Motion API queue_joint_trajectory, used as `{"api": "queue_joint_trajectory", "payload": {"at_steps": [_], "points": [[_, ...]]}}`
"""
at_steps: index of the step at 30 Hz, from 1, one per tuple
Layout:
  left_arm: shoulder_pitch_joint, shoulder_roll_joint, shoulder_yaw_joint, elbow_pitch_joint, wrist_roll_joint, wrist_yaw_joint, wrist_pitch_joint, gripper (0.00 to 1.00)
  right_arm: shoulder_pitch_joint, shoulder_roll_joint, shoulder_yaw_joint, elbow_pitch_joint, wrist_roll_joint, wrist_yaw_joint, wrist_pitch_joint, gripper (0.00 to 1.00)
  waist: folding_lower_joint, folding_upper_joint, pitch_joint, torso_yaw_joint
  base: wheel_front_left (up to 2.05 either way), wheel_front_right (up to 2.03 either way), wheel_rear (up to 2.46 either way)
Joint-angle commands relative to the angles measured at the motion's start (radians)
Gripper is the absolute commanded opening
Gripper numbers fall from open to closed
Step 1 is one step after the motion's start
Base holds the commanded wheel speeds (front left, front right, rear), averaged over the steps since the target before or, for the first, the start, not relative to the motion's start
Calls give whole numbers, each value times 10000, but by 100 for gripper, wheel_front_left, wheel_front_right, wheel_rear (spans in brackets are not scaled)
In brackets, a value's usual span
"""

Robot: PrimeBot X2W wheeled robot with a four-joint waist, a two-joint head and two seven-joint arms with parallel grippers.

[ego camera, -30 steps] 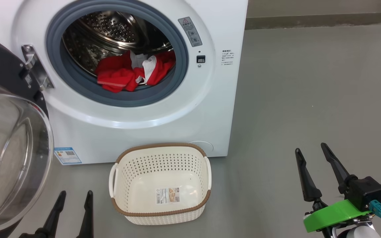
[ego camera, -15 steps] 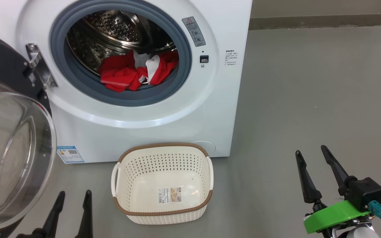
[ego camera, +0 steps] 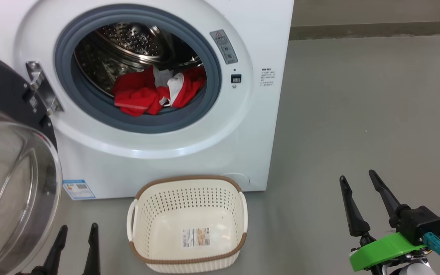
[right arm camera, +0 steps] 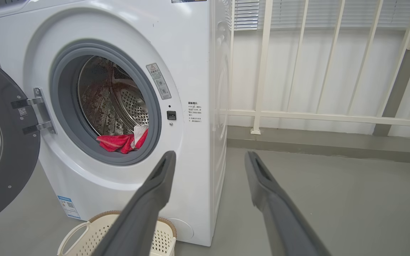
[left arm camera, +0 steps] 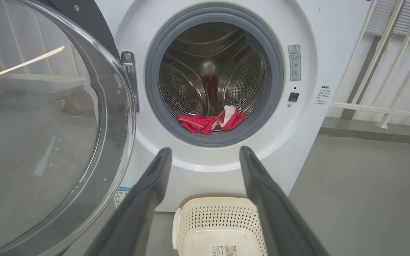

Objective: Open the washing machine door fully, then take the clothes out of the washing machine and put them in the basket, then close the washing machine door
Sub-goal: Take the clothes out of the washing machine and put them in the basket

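The round black-rimmed glass washing machine door [ego camera: 13, 183] is swung wide, so the first step is judged done. The bright red clothes [ego camera: 147, 95] are left in the white boxy washing machine [ego camera: 159, 160]; the cream perforated basket [ego camera: 188, 178] before it is empty. The left gripper [ego camera: 79, 226] and right gripper [ego camera: 357, 175] are spread, nothing held. A white railing [right arm camera: 262, 71] is seen from the right wrist view, grey floor [ego camera: 357, 95] from the head view
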Motion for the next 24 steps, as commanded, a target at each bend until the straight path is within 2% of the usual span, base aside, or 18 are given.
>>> {"api": "queue_joint_trajectory", "payload": {"at_steps": [1, 11, 24], "points": [[-444, 59, 393, -258, 18, -53, -95, 100, -63, -45, 291, -201, 38, 75, -65, 100, 0, 0, 3, -6, 185, -185, 0], [-279, 51, 444, -666, -15, -65, -95, 100, -57, -45, 419, -235, 278, 75, -65, 100, 0, 0, 38, -131, 160, -160, 0], [-385, 12, 362, -551, -4, -66, -95, 100, -39, -45, 340, -337, 253, 75, -65, 100, 0, 0, 178, -92, 21, -21, 0]]}}
